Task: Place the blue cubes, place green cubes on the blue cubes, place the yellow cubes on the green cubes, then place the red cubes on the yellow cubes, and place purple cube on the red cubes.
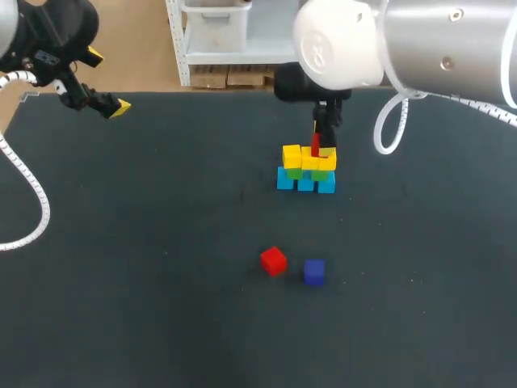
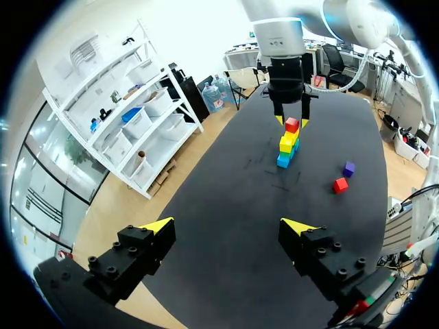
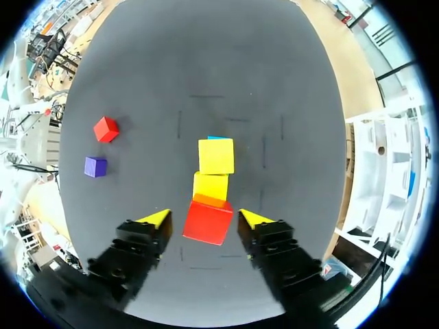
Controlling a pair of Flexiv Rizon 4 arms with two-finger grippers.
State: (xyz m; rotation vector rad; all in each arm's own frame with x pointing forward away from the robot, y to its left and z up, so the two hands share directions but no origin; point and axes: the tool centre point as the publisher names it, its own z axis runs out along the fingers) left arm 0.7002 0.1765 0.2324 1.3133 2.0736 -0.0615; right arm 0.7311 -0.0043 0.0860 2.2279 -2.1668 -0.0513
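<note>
A small stack stands right of the table's middle: blue cubes (image 1: 305, 184) at the bottom, green cubes (image 1: 296, 172) on them, yellow cubes (image 1: 292, 155) above. One red cube (image 3: 207, 220) rests on the yellow cubes (image 3: 216, 155). My right gripper (image 3: 205, 218) hangs straight over it, a finger on each side with a thin gap at both, so it is open. A second red cube (image 1: 273, 260) and the purple cube (image 1: 314, 272) lie loose nearer the front. My left gripper (image 2: 228, 226) is wide open and empty at the far left corner (image 1: 107, 81).
The dark table mat (image 1: 145, 267) is bare around the stack and the two loose cubes. My right arm's white body (image 1: 380, 40) looms over the back right of the table, with a white cable loop (image 1: 388, 129) hanging beside the stack.
</note>
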